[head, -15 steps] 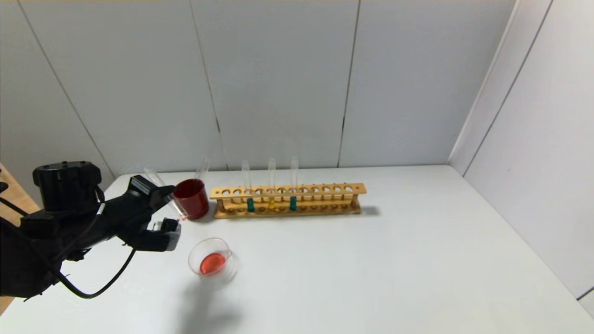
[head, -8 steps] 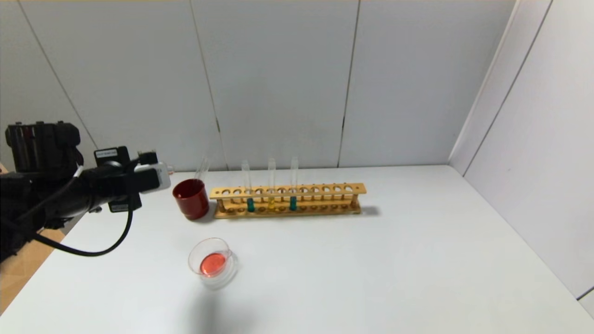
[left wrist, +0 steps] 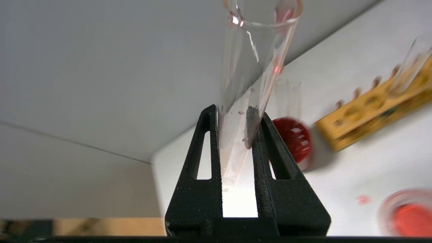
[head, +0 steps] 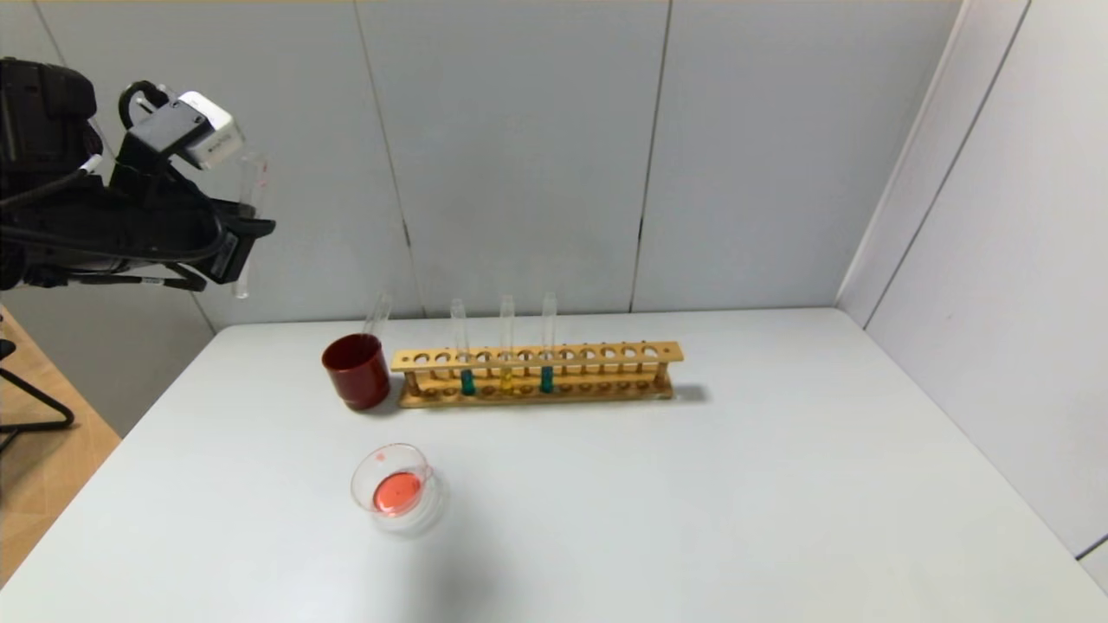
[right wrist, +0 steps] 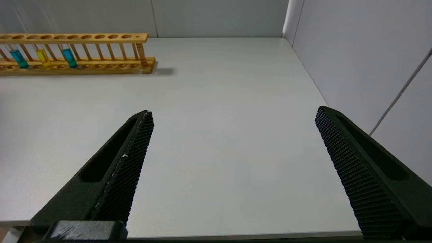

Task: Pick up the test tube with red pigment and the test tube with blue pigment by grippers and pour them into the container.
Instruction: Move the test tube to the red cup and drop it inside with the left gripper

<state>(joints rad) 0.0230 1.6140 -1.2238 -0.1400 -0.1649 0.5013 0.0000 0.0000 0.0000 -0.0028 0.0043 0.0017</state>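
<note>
A white rectangular table (head: pixel 692 484) stands against pale grey panelled walls (head: pixel 519 156); a light wooden floor (head: pixel 43 467) shows at the left.

1. Red tube (left wrist: pixel 256 64): clear, glossy glass, smeared with red film.
2. Left gripper (left wrist: pixel 236 135): matt black plastic, finely grained.
3. Right gripper (right wrist: pixel 233 141): matt black, pads in a fine cross-hatched texture.
4. Rack (head: pixel 537 372): pale, unpolished wood.
5. Container (head: pixel 396 489): clear, shiny glass.
6. Cup (head: pixel 356 370): glossy dark red.
7. Table (head: pixel 692 502): smooth, matt white.

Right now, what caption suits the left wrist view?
Left gripper fingers clamp the emptied test tube with red pigment above the table.
</note>
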